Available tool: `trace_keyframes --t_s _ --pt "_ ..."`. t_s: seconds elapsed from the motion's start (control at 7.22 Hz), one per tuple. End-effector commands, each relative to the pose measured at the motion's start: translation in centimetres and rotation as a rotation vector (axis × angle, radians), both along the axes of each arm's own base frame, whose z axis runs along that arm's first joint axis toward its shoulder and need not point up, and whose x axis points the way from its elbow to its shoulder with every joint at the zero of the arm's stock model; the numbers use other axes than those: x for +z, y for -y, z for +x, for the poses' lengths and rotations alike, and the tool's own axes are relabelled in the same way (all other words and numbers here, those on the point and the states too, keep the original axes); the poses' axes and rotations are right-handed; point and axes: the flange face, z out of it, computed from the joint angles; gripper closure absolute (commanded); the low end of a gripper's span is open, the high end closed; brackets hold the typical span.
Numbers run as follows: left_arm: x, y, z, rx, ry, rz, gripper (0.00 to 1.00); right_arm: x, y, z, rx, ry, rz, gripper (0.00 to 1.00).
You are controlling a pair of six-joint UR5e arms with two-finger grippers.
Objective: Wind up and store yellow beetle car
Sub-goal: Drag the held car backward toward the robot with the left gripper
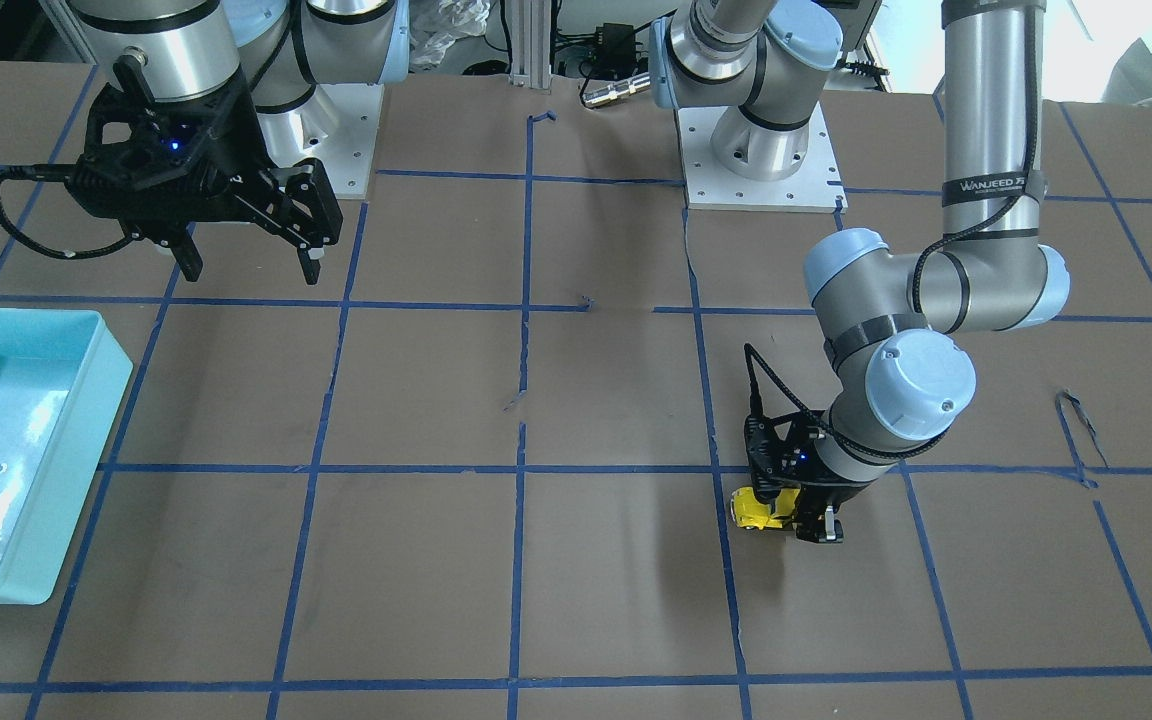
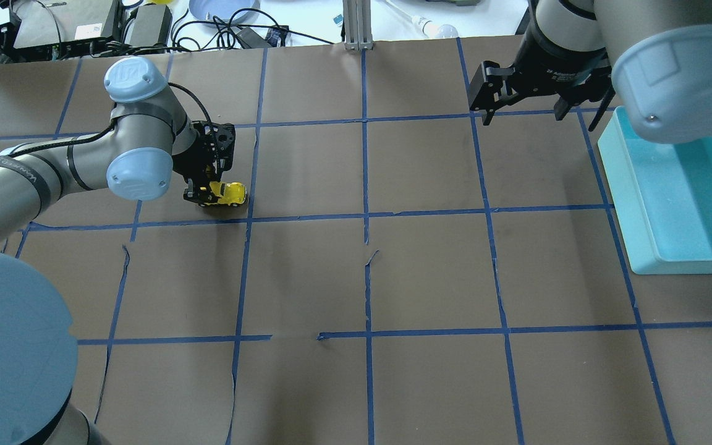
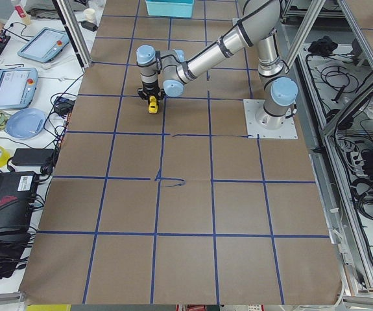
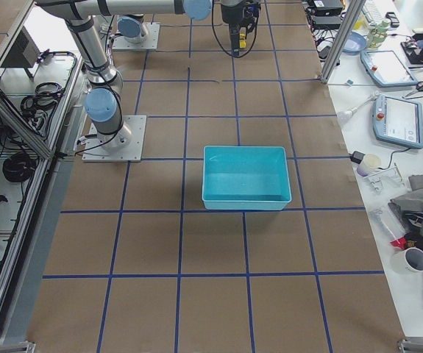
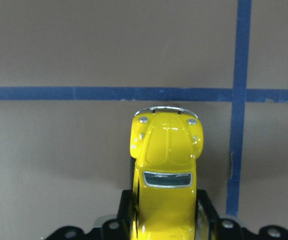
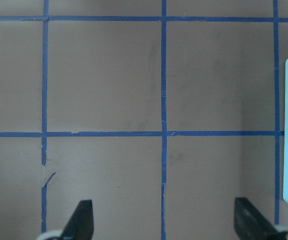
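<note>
Glossy yellow beetle car (image 5: 166,172) w/ chrome bumper.

The left tool (image 2: 212,194) clasps the yellow beetle car (image 2: 231,193) down on the brown table (image 2: 424,272).

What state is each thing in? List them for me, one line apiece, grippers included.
yellow beetle car: upright, its rear clamped between the gripper fingers, nose sticking out free.
left gripper: shut on the car, low over the table.
right gripper: open, holding nothing, raised above the table.
teal bin: open-topped, empty, sitting flat on the table.
</note>
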Motion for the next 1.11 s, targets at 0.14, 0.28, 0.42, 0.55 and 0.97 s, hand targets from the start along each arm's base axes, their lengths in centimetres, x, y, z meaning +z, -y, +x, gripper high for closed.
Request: trace_keyframes --t_s 0.14,0.28,0.42,0.55,0.97 --pt "-0.4 0.0 0.9 -0.029 0.000 0.005 0.93 -0.2 0.0 0.0 0.000 0.000 0.004 0.00" --pt "-0.4 0.0 1.2 -0.033 0.000 0.005 0.93 -0.1 0.0 0.0 0.002 0.000 0.002 0.00" --pt "-0.5 0.0 1.7 -0.033 0.003 0.007 0.93 -0.2 0.0 0.0 0.002 -0.001 0.004 0.00" --pt "-0.6 0.1 3.6 -0.003 -0.001 0.008 0.93 -0.2 0.0 0.0 0.000 0.000 0.005 0.00" --pt "-0.9 -0.2 6.0 -0.013 0.005 0.009 0.93 -0.1 0.0 0.0 0.000 -0.002 0.005 0.00"
